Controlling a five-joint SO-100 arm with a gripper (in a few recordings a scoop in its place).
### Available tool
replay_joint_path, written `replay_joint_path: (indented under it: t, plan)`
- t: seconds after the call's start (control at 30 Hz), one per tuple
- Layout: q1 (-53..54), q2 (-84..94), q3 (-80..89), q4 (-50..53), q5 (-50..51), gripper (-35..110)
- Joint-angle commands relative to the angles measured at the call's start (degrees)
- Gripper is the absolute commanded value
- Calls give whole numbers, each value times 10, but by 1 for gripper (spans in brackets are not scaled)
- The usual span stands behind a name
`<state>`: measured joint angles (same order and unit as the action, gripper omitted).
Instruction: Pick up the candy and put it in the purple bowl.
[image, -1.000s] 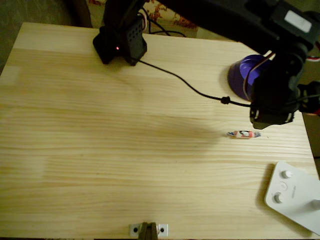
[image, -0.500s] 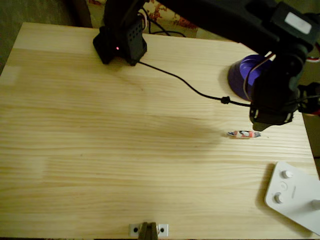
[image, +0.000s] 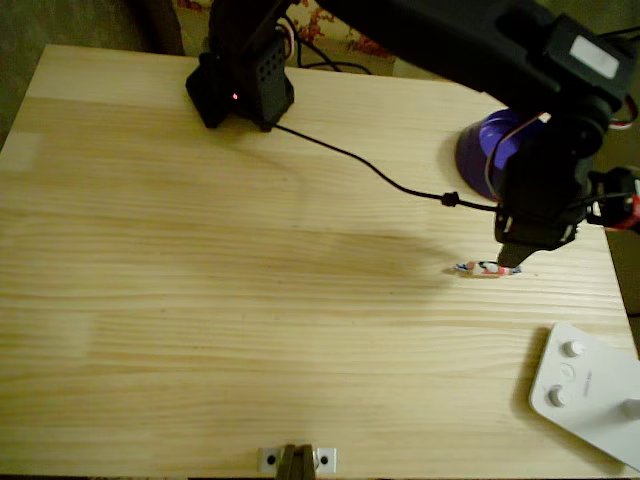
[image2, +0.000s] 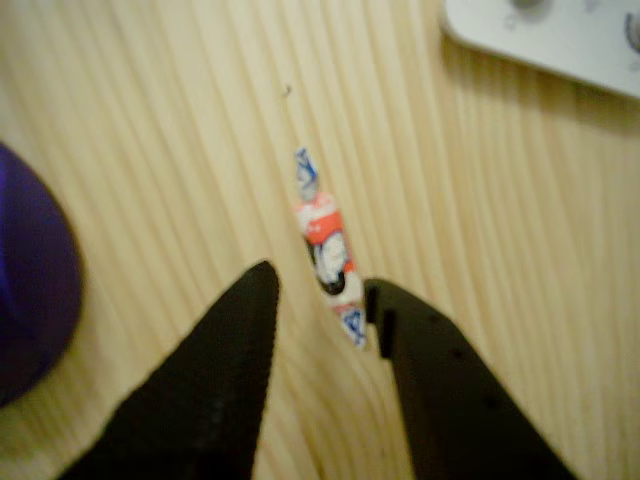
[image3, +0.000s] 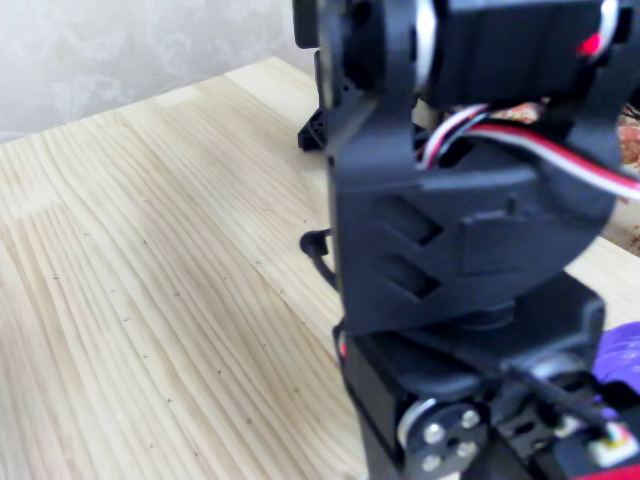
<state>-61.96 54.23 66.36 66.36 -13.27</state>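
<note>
Overhead view first: candy (image: 483, 268) lies flat on the table (image: 200, 300), lengthwise left to right, with the gripper (image: 512, 262) right at its right end, and the bowl (image: 490, 145) sits up-picture from it, partly under the arm. Count there is one candy, one bowl, one cable (image: 370, 165) snaking across the wood and one white plate (image: 590, 395) with knobs in the lower right corner. Wrist view: fingers are apart, candy (image2: 327, 248) sitting just ahead of the gap and closer to the right finger (image2: 400, 320), nothing clamped yet. To do this grab well I'd nudge so the fat middle of the candy sits between the tips, not the twisted end, then drop all the way to the wood before closing, since it's so slim it'll probably squirt out otherwise. Bowl (image2: 30, 280) is at the left edge there. Fixed view is mostly arm up close, pretty blurry; the purple bit (image3: 620, 360) at the right edge is likely the bowl.
</note>
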Motion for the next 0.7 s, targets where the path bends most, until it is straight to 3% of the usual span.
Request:
replay_joint_path:
  t: [0.0, 0.13, 0.27, 0.67]
  plan:
    - [-18, 58, -4, 2, -18, 21]
    - [-19, 74, 37, 18, -65, 25]
    - [-13, 83, 42, 26, -47, 32]
    - [-4, 69, 7, -20, -37, 32]
